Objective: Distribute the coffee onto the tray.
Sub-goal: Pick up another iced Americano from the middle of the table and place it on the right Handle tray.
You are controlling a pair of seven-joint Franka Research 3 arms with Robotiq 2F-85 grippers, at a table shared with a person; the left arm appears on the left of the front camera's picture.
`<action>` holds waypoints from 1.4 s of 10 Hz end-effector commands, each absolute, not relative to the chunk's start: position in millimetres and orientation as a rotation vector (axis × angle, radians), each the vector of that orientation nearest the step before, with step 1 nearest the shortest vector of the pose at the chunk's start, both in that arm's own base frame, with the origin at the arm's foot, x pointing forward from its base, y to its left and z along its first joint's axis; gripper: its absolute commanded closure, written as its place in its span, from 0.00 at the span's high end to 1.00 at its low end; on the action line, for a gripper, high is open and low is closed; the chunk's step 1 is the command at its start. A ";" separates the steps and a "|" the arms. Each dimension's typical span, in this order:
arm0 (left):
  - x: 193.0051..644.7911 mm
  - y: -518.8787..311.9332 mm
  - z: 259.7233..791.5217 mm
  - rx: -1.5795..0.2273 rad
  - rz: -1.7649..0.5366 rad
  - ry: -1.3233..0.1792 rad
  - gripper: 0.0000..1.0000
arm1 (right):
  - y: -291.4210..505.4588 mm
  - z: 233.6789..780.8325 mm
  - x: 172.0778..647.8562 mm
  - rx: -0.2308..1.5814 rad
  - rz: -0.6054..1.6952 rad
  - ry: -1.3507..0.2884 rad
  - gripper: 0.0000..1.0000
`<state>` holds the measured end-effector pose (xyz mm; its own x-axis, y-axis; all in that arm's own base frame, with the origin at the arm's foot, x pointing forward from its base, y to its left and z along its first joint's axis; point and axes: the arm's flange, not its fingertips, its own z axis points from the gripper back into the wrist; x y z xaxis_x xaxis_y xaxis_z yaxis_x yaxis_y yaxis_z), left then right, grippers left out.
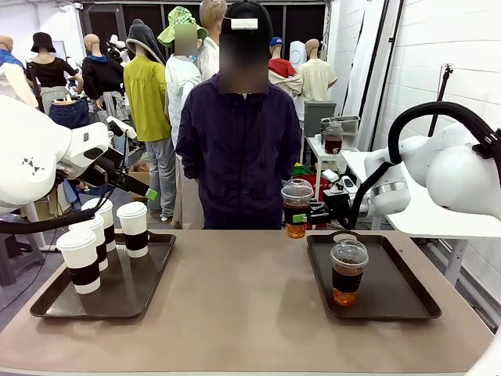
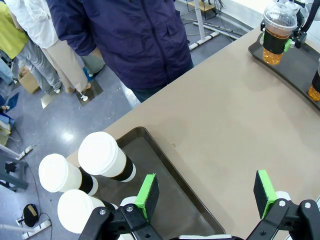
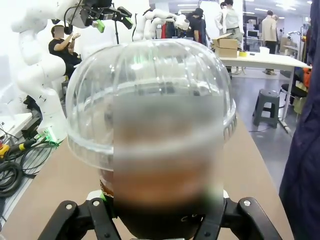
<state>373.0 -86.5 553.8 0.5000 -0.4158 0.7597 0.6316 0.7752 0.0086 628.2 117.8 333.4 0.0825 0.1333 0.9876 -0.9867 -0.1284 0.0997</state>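
Front view shows your right pincer (image 1: 307, 217) clamped on a dome-lidded cup (image 1: 297, 207) — held above the table (image 1: 243, 305), beside the right tray (image 1: 407, 296). Your left pincer (image 2: 205, 192) hangs with fingers apart above the left tray (image 2: 170, 187) — near four white cups (image 2: 102, 156).

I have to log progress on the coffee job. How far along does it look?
Done: one dome-lidded cup stands on the right tray. In hand: the right gripper holds a second dome-lidded cup at that tray's far left corner. Left: unclear; the left gripper is open above the paper cups on the left tray.
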 end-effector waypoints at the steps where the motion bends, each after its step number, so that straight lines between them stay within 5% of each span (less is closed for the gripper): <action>1: 372.9 -85.0 553.3 -0.293 -0.641 -0.831 1.00 | 117.8 337.3 628.1 1.253 1.299 -0.987 0.67; 14: 372.9 -85.0 553.3 -0.293 -0.641 -0.831 1.00 | 10.6 280.8 631.4 1.187 1.246 -1.019 0.67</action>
